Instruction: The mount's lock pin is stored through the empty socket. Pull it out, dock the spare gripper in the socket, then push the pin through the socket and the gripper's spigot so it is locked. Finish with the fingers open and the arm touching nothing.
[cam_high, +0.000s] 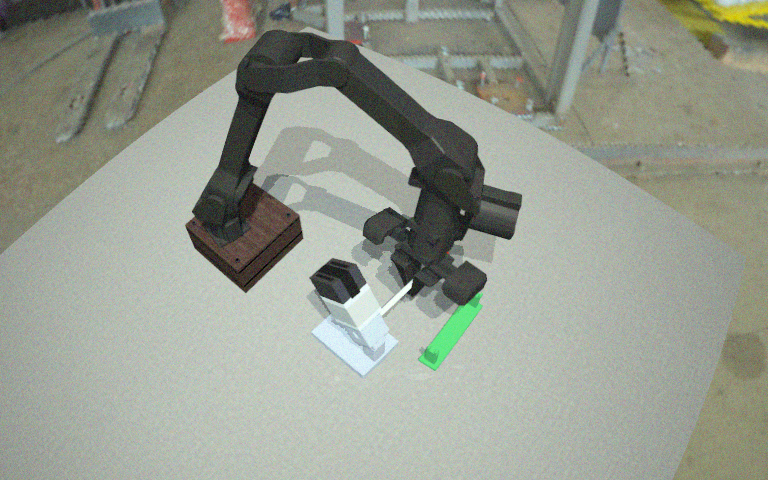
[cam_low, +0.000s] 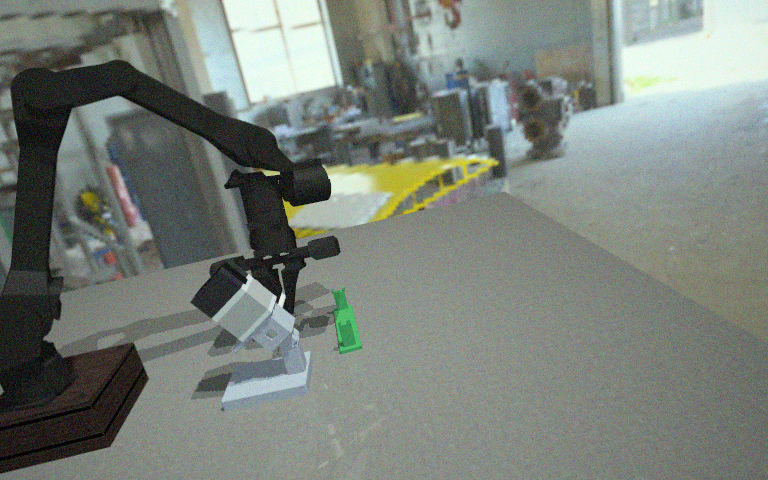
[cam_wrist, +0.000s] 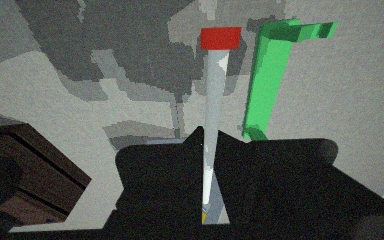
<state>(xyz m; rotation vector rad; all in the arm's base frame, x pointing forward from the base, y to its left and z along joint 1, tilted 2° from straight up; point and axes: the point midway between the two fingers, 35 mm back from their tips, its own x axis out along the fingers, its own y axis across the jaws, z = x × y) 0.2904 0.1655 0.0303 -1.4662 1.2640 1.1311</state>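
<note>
My gripper (cam_high: 412, 287) (cam_low: 287, 301) (cam_wrist: 203, 130) is shut on the white lock pin (cam_high: 396, 298) (cam_low: 281, 298) (cam_wrist: 212, 100). The pin's red head (cam_wrist: 220, 38) shows in the wrist view. Its far end reaches the side of the mount's tilted socket (cam_high: 374, 329) (cam_low: 280, 330); whether the tip is in the hole is hidden. The spare gripper, a white block (cam_high: 355, 309) (cam_low: 246, 306) with dark fingers (cam_high: 338, 280) (cam_low: 218, 293), sits at the socket, tilted. The pale blue mount base (cam_high: 353, 355) (cam_low: 266, 389) lies flat on the table.
A green holder (cam_high: 453, 332) (cam_low: 347, 327) (cam_wrist: 270, 75) with upright ends lies beside the mount, close to one side of my gripper, and holds no pin. The arm's brown wooden base (cam_high: 270, 226) (cam_low: 84, 390) (cam_wrist: 47, 175) stands on the mount's other side.
</note>
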